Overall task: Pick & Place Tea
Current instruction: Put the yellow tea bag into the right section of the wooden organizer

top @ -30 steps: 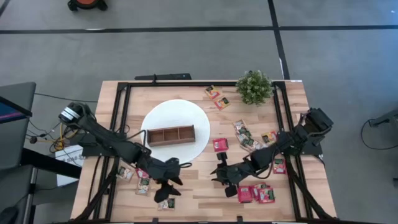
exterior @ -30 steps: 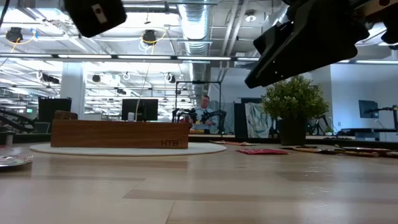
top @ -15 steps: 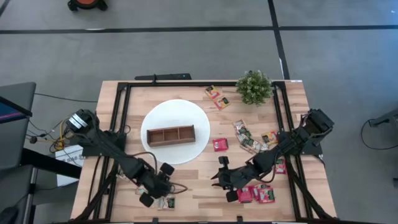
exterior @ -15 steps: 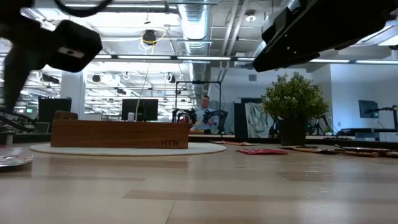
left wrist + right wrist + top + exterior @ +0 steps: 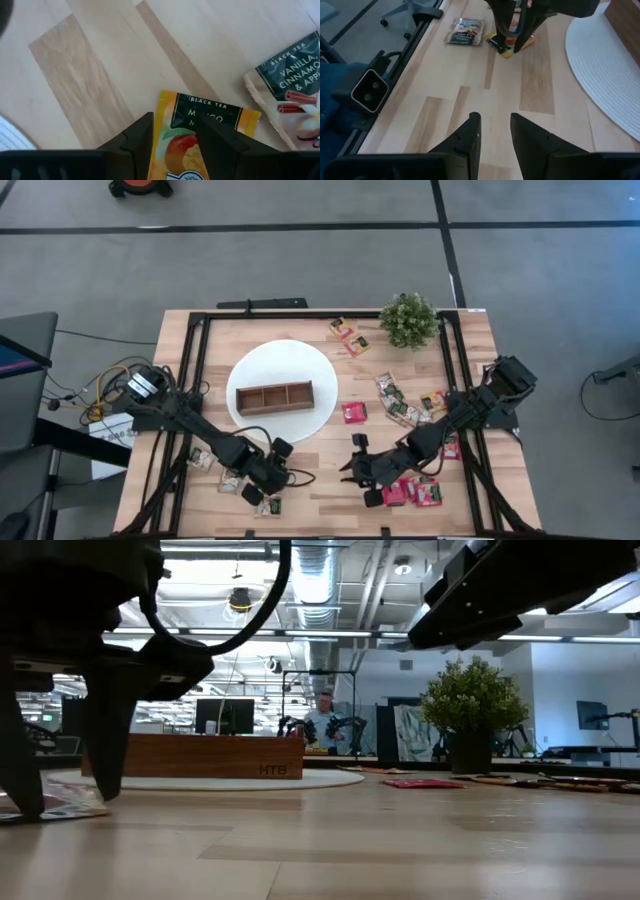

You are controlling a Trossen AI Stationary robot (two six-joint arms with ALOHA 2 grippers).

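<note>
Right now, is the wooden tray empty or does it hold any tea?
Empty. From above, all three compartments of the wooden tray show bare wood; the tea sachets lie on the table.

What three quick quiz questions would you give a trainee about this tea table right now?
1. True or false: the wooden tray sits on the white disc.
2. Multiple choice: the left end effector is down over which item? A, a red sachet. B, the orange-yellow mango sachet. C, the potted plant.
3. Fill in the word: the right end effector hovers above bare table with its fingers ___ and nothing between them.

Key: 1 true. 2 B. 3 open.
</note>
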